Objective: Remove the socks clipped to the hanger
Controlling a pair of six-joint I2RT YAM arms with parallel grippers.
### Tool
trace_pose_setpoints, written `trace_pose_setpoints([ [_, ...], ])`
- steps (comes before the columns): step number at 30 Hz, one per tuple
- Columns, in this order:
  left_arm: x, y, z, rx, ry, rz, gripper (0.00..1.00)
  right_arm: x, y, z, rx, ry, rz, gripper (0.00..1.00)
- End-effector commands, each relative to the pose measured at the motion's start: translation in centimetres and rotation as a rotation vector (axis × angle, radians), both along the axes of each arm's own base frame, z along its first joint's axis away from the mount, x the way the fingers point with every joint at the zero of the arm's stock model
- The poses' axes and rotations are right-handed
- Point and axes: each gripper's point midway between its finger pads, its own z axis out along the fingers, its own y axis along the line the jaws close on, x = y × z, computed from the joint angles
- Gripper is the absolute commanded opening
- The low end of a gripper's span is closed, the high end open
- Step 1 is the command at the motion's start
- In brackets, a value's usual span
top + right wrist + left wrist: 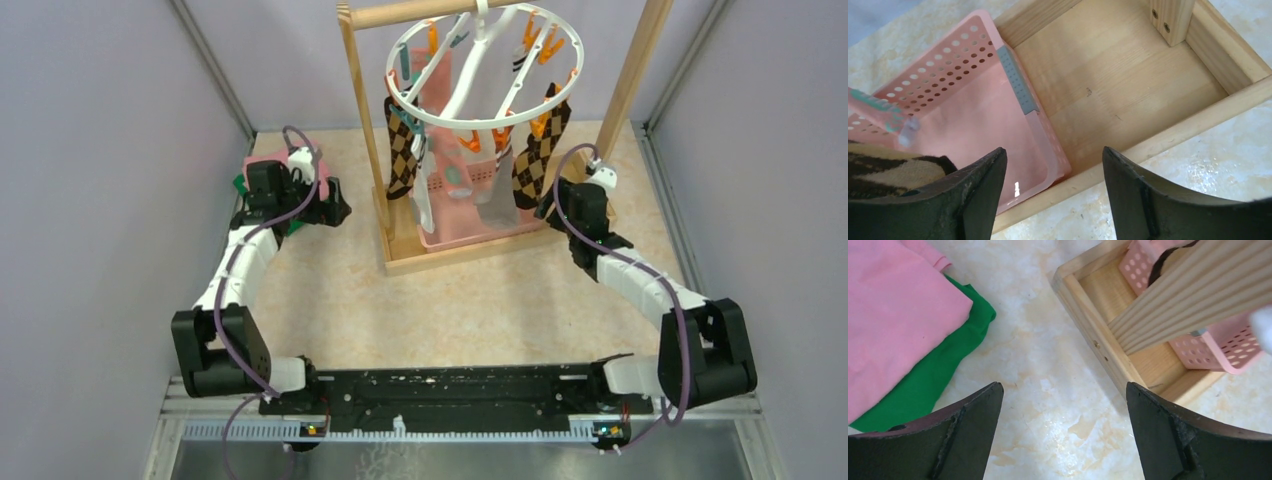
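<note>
The socks (pixel 403 150) hung clipped under the hanger (pixel 480 123) on the frame (pixel 358 110). The basket (pixel 455 235) sat in the frame base. Folded cloths (pixel 893 315) lay on the table (pixel 400 300), left of it.

Top camera sits high behind the arm bases, looking down over the whole table (pixel 330 300) and the hanger (pixel 470 123), while both wrist cameras look down from close range at opposite ends of the wooden base (pixel 1108 347), sharing the pink basket (pixel 973 125).
</note>
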Motion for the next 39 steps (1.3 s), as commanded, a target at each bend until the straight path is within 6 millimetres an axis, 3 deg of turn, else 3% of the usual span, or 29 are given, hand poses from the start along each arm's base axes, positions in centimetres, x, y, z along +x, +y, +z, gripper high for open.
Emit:
trace_pose_setpoints([
  [1,-0.8,-0.9,4.4,-0.018,-0.056,-0.056,0.99,1.2,0.6,-0.1,0.005,0.024,0.003,0.66],
  [7,-1.2,-1.3,6.5,-0.031,-0.089,-0.072,0.99,2.0,1.3,-2.4,0.005,0.091,0.018,0.60],
  [13,-1.5,-1.9,7.0,-0.057,-0.090,-0.105,0.99,2.9,1.9,-2.9,-0.004,0.096,0.040,0.54],
  [16,-1.8,-2.5,6.4,-0.072,-0.078,-0.143,0.99,3.4,2.4,-2.9,0.003,0.098,0.056,0.40],
  [21,-2.1,-3.2,6.7,-0.099,-0.087,-0.176,0.99,4.1,3.1,-2.3,0.013,0.104,0.078,0.00],
  [25,-2.2,-3.2,6.4,-0.096,-0.086,-0.181,0.99,3.8,3.1,0.3,0.032,0.057,0.081,0.00],
  [32,-2.3,-2.9,6.2,-0.079,-0.093,-0.170,0.99,0.7,2.9,5.6,0.105,-0.017,0.085,0.00],
  [35,-2.4,-3.0,6.6,-0.080,-0.107,-0.173,0.99,-1.9,2.7,7.2,0.117,-0.016,0.105,0.00],
  [39,-2.5,-3.1,6.8,-0.076,-0.117,-0.179,0.99,-6.3,2.3,7.9,0.151,0.023,0.127,0.00],
])
